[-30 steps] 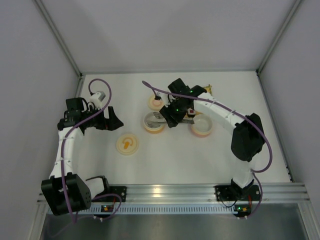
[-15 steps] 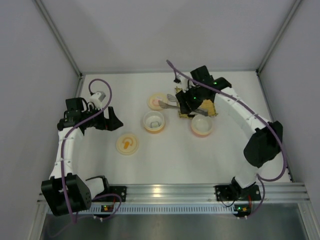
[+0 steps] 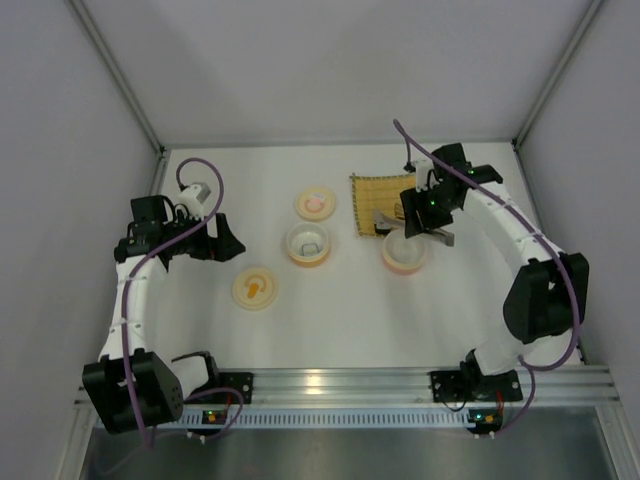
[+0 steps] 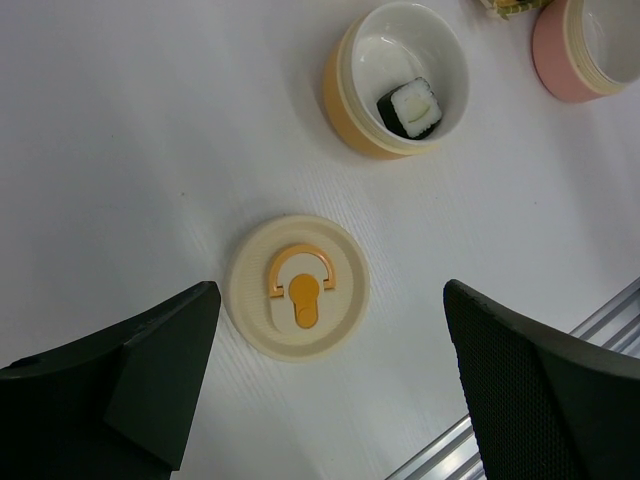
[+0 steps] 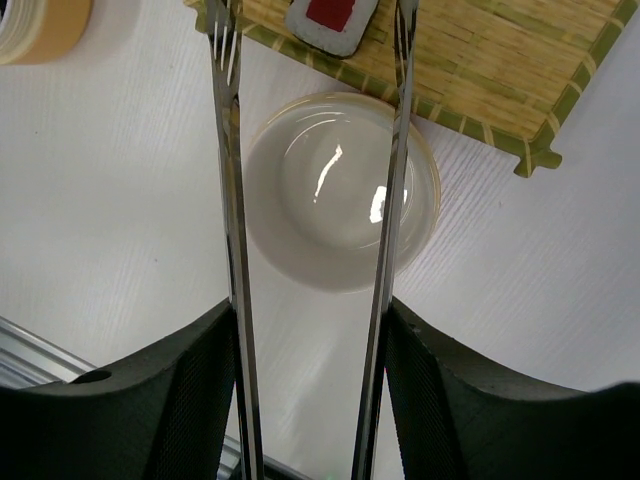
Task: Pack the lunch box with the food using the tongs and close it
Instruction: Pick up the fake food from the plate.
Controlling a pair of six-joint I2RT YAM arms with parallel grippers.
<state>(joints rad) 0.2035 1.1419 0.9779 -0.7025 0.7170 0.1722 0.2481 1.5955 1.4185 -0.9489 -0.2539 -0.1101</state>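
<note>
Presently: right gripper (image 5: pixel 312 395) clamped on tongs (image 5: pixel 232 250), prongs apart, flanking red-topped piece (image 5: pixel 330 20) on yellow mat (image 5: pixel 520 80), beside pink bowl (image 3: pixel 400 262). White-topped piece (image 4: pixel 410 107) inside orange bowl (image 4: pixel 345 90). Left gripper (image 4: pixel 330 400) jaws spread wide, empty, over cream lid (image 4: pixel 298 288).

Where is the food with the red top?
The red-topped piece lies on the yellow mat, top of the right wrist view, between the tips of the tongs, just beyond the empty bowl.
</note>
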